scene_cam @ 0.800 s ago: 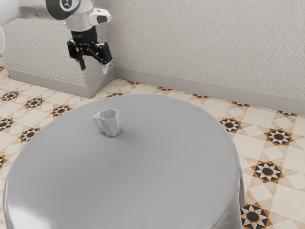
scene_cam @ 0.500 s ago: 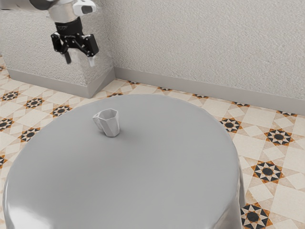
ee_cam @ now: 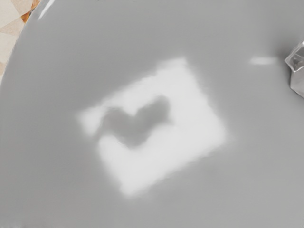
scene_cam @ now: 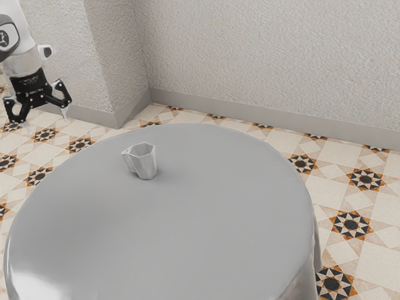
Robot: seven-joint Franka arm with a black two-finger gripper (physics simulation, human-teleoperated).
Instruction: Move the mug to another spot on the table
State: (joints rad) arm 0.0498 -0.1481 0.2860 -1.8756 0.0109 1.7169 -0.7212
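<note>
Gripper hangs spread wide and empty at the exterior view's left edge, well apart from the white mug standing upright on the round grey table, while the wrist view catches a corner of the mug.

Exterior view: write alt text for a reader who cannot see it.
A small white mug stands upright on a round grey table. The black gripper hangs open and empty at the exterior view's upper left, apart from the mug. Patterned tiles cover the floor.
</note>
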